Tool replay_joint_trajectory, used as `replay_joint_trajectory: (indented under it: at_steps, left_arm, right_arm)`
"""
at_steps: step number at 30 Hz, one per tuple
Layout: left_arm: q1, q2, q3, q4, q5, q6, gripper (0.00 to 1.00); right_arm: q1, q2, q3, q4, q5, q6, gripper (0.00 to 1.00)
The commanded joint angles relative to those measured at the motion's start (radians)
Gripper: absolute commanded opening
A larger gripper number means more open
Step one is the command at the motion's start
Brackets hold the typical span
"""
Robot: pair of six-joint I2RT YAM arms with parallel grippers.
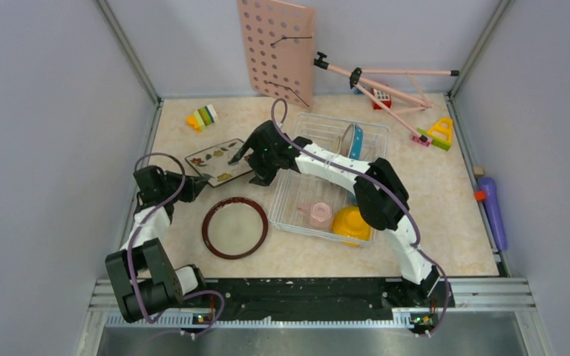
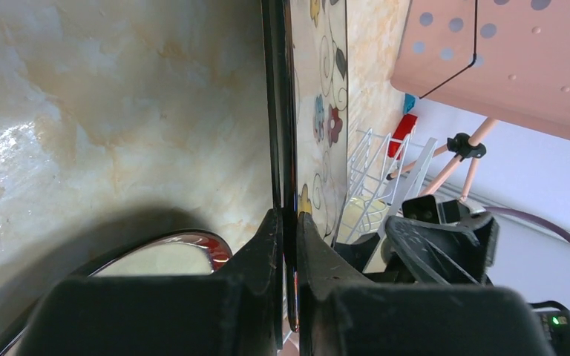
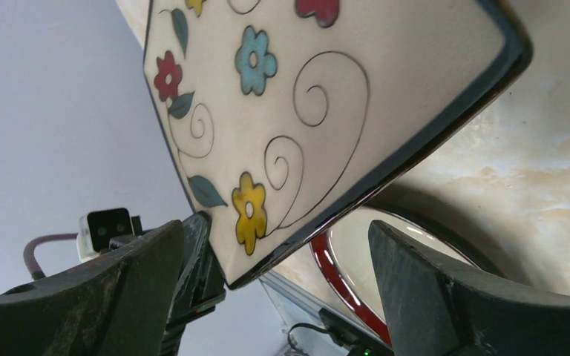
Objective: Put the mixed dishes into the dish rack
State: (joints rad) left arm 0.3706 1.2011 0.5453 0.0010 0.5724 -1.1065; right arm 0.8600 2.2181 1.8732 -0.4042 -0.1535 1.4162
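- In the dish rack (image 1: 297,194): pink cup (image 1: 316,213), yellow bowl (image 1: 352,221), upright blue plate (image 1: 356,141)
- Square floral plate (image 1: 215,159) sits at the rack's ten o'clock, with the left gripper (image 2: 288,222) clamped on its edge and the right gripper (image 3: 274,237) beside it, jaws apart
- Brown-rimmed plate (image 1: 234,227) lies unloaded at eight o'clock

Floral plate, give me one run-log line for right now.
left gripper shut on floral plate | right gripper open around its corner | plate not yet in rack
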Motion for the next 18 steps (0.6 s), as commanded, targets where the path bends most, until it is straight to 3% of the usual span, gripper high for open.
replay_joint_trajectory:
  at_steps: [1,10,13,16,18]
  left_arm:
    - [0.011,-0.025,0.018,0.18,0.134,-0.037,0.0]
    - [0.011,0.001,-0.033,0.338,0.293,-0.071,0.0]
    - [0.011,-0.028,-0.045,0.33,0.297,-0.053,0.0]
    - [0.011,-0.059,-0.048,0.296,0.292,-0.023,0.0]
    - [0.011,-0.075,-0.047,0.271,0.291,0.0,0.0]
  right_arm:
    - [-0.007,0.02,0.004,0.049,0.02,0.036,0.86]
    - [-0.008,0.072,0.025,0.114,-0.015,0.073,0.78]
    - [-0.009,0.075,0.014,0.123,-0.003,0.077,0.67]
    - [-0.01,0.076,-0.002,0.162,-0.013,0.081,0.4]
    - [-0.01,0.066,0.003,0.154,0.005,0.071,0.15]
